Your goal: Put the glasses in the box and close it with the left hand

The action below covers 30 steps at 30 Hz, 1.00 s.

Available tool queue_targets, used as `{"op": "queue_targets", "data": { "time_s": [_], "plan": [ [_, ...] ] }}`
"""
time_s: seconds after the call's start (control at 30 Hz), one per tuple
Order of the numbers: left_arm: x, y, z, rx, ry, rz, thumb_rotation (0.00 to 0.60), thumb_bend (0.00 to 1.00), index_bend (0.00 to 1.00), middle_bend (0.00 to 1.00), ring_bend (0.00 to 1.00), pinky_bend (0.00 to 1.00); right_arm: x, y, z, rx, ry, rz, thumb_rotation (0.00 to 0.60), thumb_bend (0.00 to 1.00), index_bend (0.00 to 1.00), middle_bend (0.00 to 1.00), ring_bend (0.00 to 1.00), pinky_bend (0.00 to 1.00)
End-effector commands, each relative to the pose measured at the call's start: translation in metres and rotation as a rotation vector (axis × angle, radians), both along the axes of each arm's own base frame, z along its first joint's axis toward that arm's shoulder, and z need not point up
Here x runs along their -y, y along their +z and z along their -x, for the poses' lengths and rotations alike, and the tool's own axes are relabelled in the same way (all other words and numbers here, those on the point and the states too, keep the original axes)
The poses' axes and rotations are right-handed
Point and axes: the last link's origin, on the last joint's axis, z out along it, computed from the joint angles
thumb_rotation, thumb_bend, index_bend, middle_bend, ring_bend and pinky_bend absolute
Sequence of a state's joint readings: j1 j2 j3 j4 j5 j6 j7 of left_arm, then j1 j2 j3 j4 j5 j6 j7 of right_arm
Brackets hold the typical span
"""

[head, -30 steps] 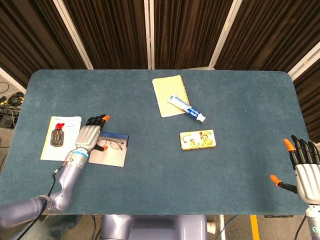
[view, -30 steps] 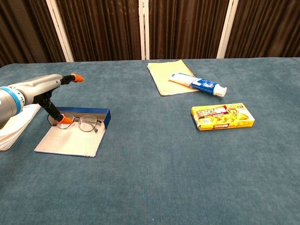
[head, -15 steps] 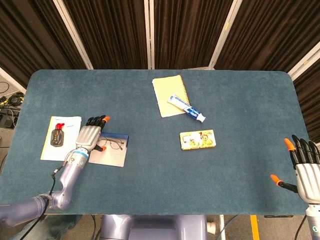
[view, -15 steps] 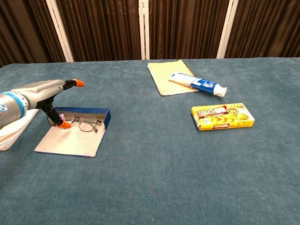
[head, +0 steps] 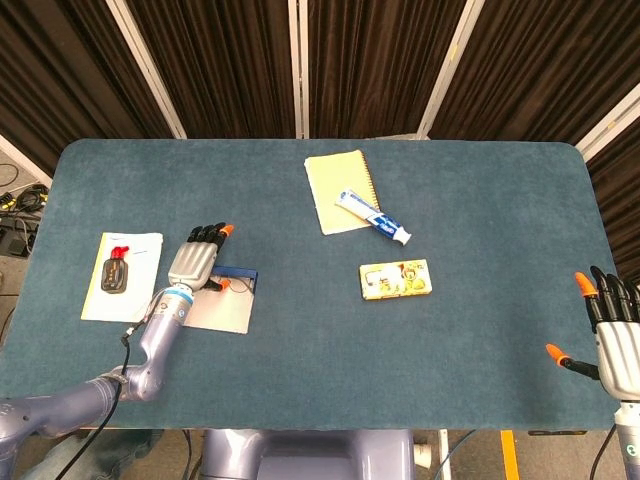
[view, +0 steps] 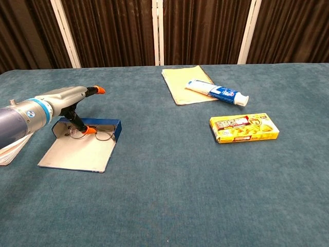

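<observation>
The blue glasses box (head: 243,274) (view: 117,128) lies open on the left of the table, with its grey lid (view: 77,153) flat on the cloth in front of it. The thin-framed glasses (view: 103,135) (head: 238,286) sit in the box tray against its blue wall. My left hand (head: 197,262) (view: 69,98) hovers over the tray's left part with its fingers stretched out. Its orange thumb tip touches the glasses' left lens, and nothing is gripped. My right hand (head: 612,335) is at the table's near right edge with its fingers spread, holding nothing.
A yellow notepad (head: 338,190) (view: 182,83) with a toothpaste tube (head: 375,217) (view: 217,93) on it lies at the back centre. A yellow carton (head: 396,278) (view: 244,128) sits right of centre. White paper (head: 105,300) with a dark red-capped bottle is left of the box.
My left hand has moved right and slightly away from me over the box. Its thumb has slid the glasses further into the tray, toward the blue wall. The right hand has barely shifted.
</observation>
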<state>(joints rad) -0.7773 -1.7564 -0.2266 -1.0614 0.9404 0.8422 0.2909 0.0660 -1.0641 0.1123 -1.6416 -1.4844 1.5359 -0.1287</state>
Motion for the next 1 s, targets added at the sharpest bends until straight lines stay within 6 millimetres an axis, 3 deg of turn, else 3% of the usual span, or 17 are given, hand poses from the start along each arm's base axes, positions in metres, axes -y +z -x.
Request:
{"op": "queue_targets", "data": {
  "time_s": [0.03,0.3,0.7,0.9,1.0],
  "plan": [
    [-0.004,-0.003,-0.002,-0.005,0.0,-0.003,0.6,0.19,0.0,0.0,0.0,0.0,0.001,0.0,0.001,-0.001,-0.003,0.001,0.6,0.0,0.0,0.0,0.0,0.0],
    [-0.009,0.0,0.001,-0.01,-0.013,-0.017,0.6,0.18,0.0,0.0,0.0,0.0,0.002,0.0,0.002,0.0,-0.013,0.005,0.6,0.0,0.0,0.0,0.0,0.0],
    [0.004,0.023,0.008,-0.006,-0.039,-0.033,0.6,0.19,0.0,0.0,0.0,0.0,0.0,0.002,0.0,0.009,-0.001,0.004,0.6,0.0,0.0,0.0,0.0,0.0],
    [0.022,0.035,0.012,0.007,-0.052,-0.017,0.6,0.19,0.0,0.0,0.0,0.0,-0.002,0.003,-0.001,0.017,0.008,0.005,0.6,0.0,0.0,0.0,0.0,0.0],
    [0.047,0.042,0.02,0.001,-0.069,0.022,0.6,0.19,0.08,0.0,0.0,0.0,-0.004,0.004,-0.003,0.022,0.016,0.002,0.6,0.0,0.0,0.0,0.0,0.0]
  ]
}}
